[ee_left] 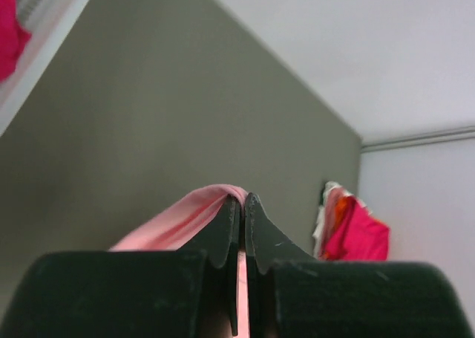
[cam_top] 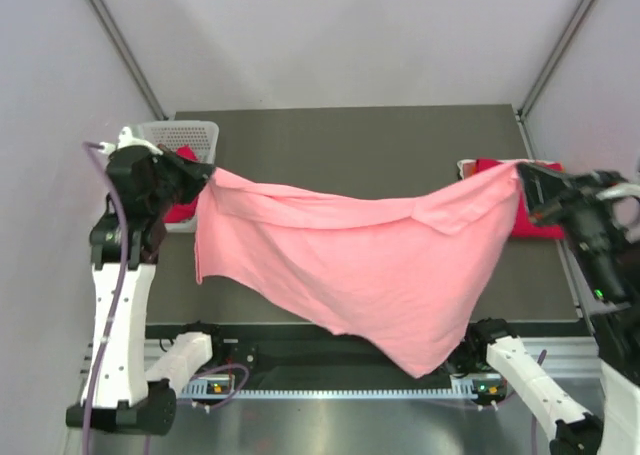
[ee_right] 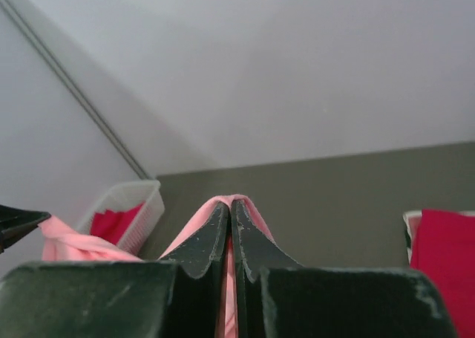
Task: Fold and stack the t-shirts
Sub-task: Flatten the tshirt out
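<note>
A light salmon-pink t-shirt hangs spread in the air between both arms, sagging to a point over the table's near edge. My left gripper is shut on its left corner; the pink cloth shows pinched between the closed fingers in the left wrist view. My right gripper is shut on its right corner; the cloth bulges over the closed fingers in the right wrist view. A stack of crimson-magenta shirts lies at the right edge of the table, with orange and white edges in the left wrist view.
A white mesh basket with crimson cloth inside stands at the back left corner of the dark table; it also shows in the right wrist view. White walls surround the table.
</note>
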